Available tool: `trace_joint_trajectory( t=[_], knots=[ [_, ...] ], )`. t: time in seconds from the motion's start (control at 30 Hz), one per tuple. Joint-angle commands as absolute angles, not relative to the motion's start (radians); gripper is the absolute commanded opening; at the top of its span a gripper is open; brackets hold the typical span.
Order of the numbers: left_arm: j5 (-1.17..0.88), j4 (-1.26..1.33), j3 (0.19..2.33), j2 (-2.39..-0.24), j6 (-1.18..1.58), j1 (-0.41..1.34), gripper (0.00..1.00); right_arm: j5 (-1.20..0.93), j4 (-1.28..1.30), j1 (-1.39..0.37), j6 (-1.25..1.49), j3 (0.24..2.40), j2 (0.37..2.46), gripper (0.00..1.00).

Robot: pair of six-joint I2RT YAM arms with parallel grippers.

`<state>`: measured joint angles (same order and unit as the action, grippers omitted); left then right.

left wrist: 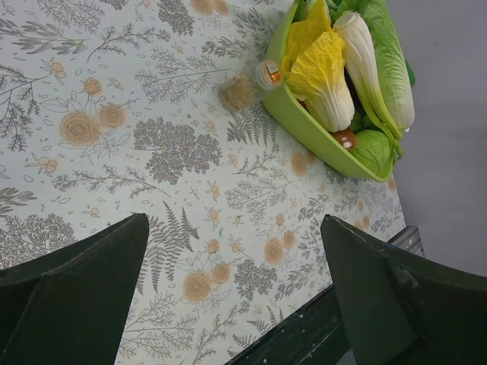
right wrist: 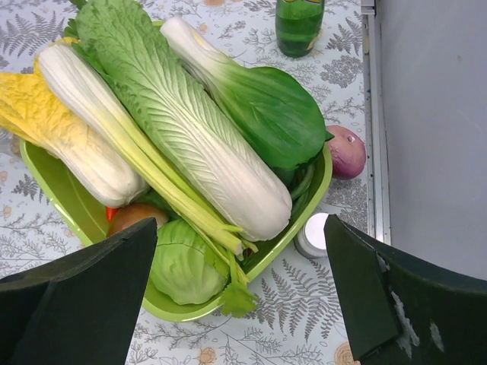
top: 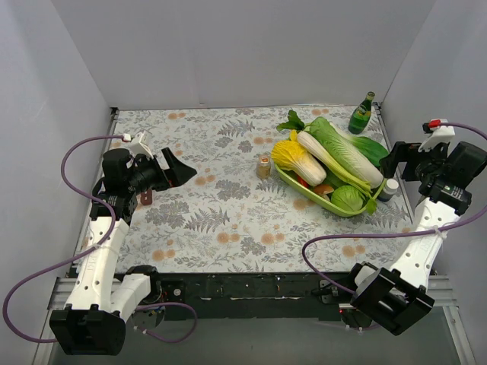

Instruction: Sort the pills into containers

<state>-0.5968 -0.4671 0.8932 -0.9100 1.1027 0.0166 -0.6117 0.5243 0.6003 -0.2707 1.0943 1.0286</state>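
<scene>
The pills (left wrist: 237,93) show as an amber mass in a small clear jar with a gold lid (top: 263,166), upright beside the green tray's left end. In the left wrist view the jar (left wrist: 262,77) is far ahead. A small dark-red piece (top: 144,197), apparently the containers strip, peeks out under my left wrist, mostly hidden. My left gripper (top: 181,169) is open and empty above the table's left side, well left of the jar; its midpoint shows in the left wrist view (left wrist: 234,228). My right gripper (top: 394,162) is open and empty over the tray's right end (right wrist: 242,228).
A long green tray (top: 288,181) holds cabbages and other vegetables (right wrist: 190,129). A green bottle (top: 361,114) stands at the back right. A small white-lidded jar (right wrist: 313,234) and a purple onion (right wrist: 346,150) sit right of the tray. Grey walls enclose the table.
</scene>
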Motion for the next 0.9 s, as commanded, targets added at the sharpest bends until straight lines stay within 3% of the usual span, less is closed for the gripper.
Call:
trace_joint_trajectory(
  t=[0.0,0.23,0.33,0.47,0.67,0.87],
  knots=[
    [-0.566,-0.477,0.937,-0.900,1.068,0.020,0.98,-0.716,0.499,0.601,-0.287,1.147,1.022,0.98],
    [-0.454,-0.472,0.925,-0.940,1.009,0.012,0.98,-1.219,0.848,0.582,-0.783,1.175,1.067,0.98],
    [-0.381,-0.482,0.919,-0.997,1.002,0.002,0.98,-1.137,0.881,0.430,-0.805,1.158,1.065,0.98],
    [-0.229,-0.491,0.933,-1.098,0.999,-0.054,0.98,-1.008,0.700,0.195,-0.701,1.036,0.993,0.98],
    [0.090,-0.492,0.972,-1.290,1.012,-0.063,0.98,-0.999,0.558,0.075,-0.652,0.937,0.982,0.98],
    [0.268,-0.485,1.026,-1.460,1.012,-0.066,0.98,-1.038,0.419,0.058,-0.582,0.830,0.979,0.98]
  ],
)
